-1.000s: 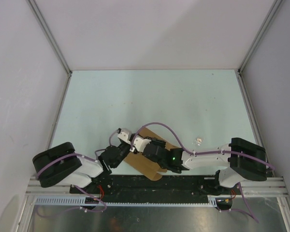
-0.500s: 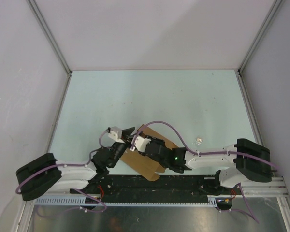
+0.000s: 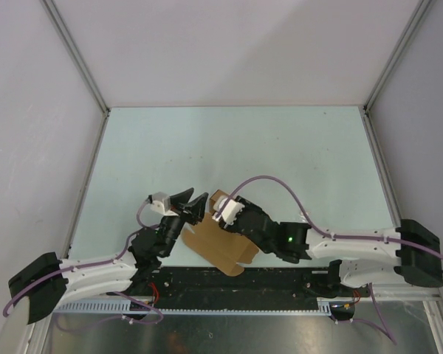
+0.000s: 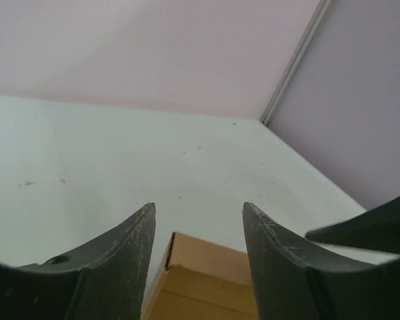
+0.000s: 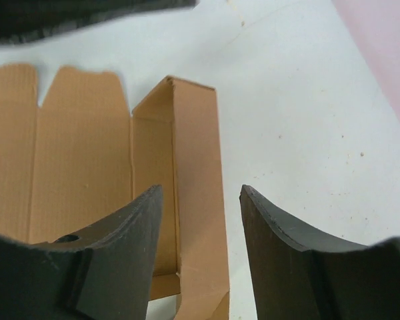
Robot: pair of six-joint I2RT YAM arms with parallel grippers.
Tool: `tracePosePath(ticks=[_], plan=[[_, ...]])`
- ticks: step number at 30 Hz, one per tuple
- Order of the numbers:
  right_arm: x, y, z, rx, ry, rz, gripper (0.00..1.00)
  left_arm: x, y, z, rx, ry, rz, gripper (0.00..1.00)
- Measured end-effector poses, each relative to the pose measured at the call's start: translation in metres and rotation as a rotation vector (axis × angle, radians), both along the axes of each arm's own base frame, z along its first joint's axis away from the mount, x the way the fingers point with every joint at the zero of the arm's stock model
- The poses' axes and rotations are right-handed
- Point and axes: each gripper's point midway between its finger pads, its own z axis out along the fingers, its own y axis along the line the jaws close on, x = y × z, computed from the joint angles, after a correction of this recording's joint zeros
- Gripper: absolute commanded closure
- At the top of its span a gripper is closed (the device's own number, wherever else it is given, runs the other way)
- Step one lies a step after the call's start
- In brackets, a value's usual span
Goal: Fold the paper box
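— Brown cardboard, that is your paper box (image 3: 223, 249). You find it low in the middle of the top view, on the pale table (image 3: 280, 155), with its near end over the black rail (image 3: 280, 284) by the arm bases.

— Is it lying flat?

— Not wholly. In your right wrist view a flat creased panel fills the left half, with two tabs along its upper edge. One side wall stands up along the panel's right edge, and a short end wall meets it at the corner near the top of the frame.

— What is my right gripper doing?

— Your right gripper (image 5: 200, 190) has its jaws apart, and the raised side wall shows in the gap between them. No pinch shows there. Whether either jaw touches the wall, you cannot tell from this angle.

— And the left one?

— Your left gripper (image 4: 199, 207) also stands with its jaws apart, holding nothing. In its own view the top edge of the box shows at the bottom centre, framed between the two dark jaws. In the top view it sits left of centre, tips just beside the box's upper left corner. Your right gripper comes in from the right, over the box's upper end, so the two nearly face each other.
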Motion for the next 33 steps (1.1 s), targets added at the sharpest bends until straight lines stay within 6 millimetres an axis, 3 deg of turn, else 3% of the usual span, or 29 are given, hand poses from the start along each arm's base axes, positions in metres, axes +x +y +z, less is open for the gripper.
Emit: tracePosePath(ticks=[4, 8, 11, 19, 23, 27, 33], plan=[[0.001, -0.006, 0.029, 0.12, 0.004, -0.029, 0.43, 0.003, 0.002, -0.017, 0.059, 0.044, 0.025, 0.37], [0.006, -0.017, 0.038, 0.188, 0.035, -0.083, 0.43, 0.007, 0.001, -0.039, 0.148, 0.091, 0.032, 0.37], [0.007, -0.025, 0.034, 0.202, 0.068, -0.123, 0.43, 0.016, -0.003, -0.048, 0.21, 0.128, 0.034, 0.36], [-0.004, -0.049, 0.014, 0.257, 0.147, -0.176, 0.39, 0.045, -0.005, -0.028, 0.194, 0.143, 0.004, 0.34], [-0.003, -0.059, 0.012, 0.306, 0.172, -0.206, 0.39, 0.049, -0.023, -0.021, 0.213, 0.146, -0.074, 0.35], [-0.002, -0.065, 0.011, 0.345, 0.191, -0.233, 0.38, 0.047, -0.041, -0.034, 0.25, 0.179, -0.154, 0.35], [-0.006, -0.068, 0.001, 0.358, 0.22, -0.241, 0.38, 0.044, -0.052, -0.065, 0.319, 0.241, -0.212, 0.37]])
